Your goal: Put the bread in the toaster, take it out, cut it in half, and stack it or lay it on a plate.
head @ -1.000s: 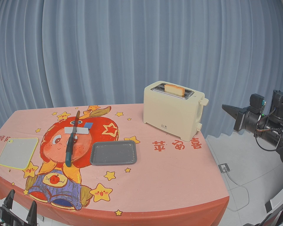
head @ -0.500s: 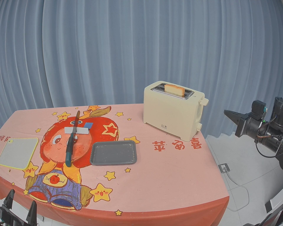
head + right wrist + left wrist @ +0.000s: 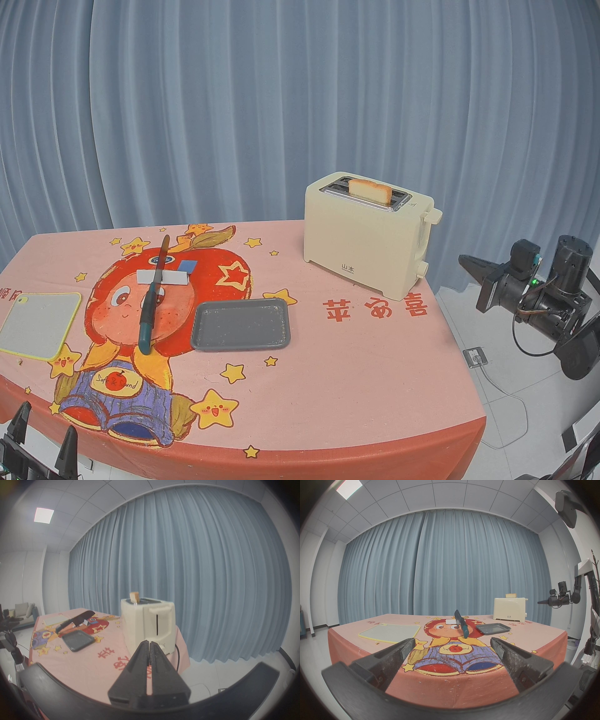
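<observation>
- bread slice (image 3: 370, 190) stands on edge in the toaster (image 3: 365, 250), top part poking out of the slot
- its long axis runs along the slot, i.e. along the toaster's length, from far-left to near-right in the head view
- toaster is at the far right of the worktop (image 3: 350, 387); its lever (image 3: 432, 216) end faces off the right edge, lever at the top of its travel
- right hand (image 3: 470, 261) is off the worktop's right side, well apart from the toaster, tips aimed at the lever end; fingers pressed together, nothing between them
- left hand (image 3: 452, 642) is low, just off the near-left edge of the worktop; fingers spread wide, empty
- knife (image 3: 152, 294) lies left of centre, long axis near-to-far: teal handle toward the robot, blade pointing away, blade propped on a small white block (image 3: 172, 277)
- dark grey tray (image 3: 240, 325) is just right of the knife handle, long side across the worktop, between knife and toaster (presumably the plate)
- cutting board (image 3: 37, 325), pale with a yellow-green rim, lies flat at the left edge, apart from the knife
</observation>
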Robot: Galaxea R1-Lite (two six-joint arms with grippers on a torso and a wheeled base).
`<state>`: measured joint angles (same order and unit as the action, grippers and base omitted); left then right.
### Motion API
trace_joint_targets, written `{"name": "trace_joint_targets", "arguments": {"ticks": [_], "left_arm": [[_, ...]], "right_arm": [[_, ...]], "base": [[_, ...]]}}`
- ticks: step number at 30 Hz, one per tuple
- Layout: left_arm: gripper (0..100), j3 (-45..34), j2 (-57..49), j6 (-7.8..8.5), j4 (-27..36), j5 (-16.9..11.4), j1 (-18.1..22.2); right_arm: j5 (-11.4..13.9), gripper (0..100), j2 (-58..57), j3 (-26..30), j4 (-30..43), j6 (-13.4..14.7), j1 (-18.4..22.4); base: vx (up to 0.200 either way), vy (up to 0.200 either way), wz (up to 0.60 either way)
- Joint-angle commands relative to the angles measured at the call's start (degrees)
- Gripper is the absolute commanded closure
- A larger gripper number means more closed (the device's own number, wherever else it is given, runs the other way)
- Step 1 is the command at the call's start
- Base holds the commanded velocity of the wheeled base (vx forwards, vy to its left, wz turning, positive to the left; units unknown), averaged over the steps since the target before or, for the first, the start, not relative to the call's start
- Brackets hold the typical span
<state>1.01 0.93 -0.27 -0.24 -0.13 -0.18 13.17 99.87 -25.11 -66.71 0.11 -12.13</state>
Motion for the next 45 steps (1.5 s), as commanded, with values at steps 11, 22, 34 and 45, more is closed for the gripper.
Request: {"name": "trace_joint_targets", "arguments": {"ticks": [11,22,34,45], "left_arm": [[0,-1.0,-0.8,0.0,-0.1,0.0,0.0],[0,-1.0,-0.8,0.0,-0.1,0.0,0.0],[0,-1.0,-0.8,-0.08,-0.1,0.0,0.0],[0,-1.0,-0.8,-0.08,-0.1,0.0,0.0]], "right_arm": [[0.1,100,21.1,2.1,-14.1,-1.8,0.1],[-0.2,100,24.3,0.0,-14.8,-1.9,0.6],[-0.2,100,21.8,-0.9,-13.4,-1.9,-0.5],[0.4,100,17.7,-9.8,0.8,-4.9,1.5]], "base": [[0.0,0.0,0.0],[0.0,0.0,0.0],[0.0,0.0,0.0],[0.0,0.0,0.0]]}}
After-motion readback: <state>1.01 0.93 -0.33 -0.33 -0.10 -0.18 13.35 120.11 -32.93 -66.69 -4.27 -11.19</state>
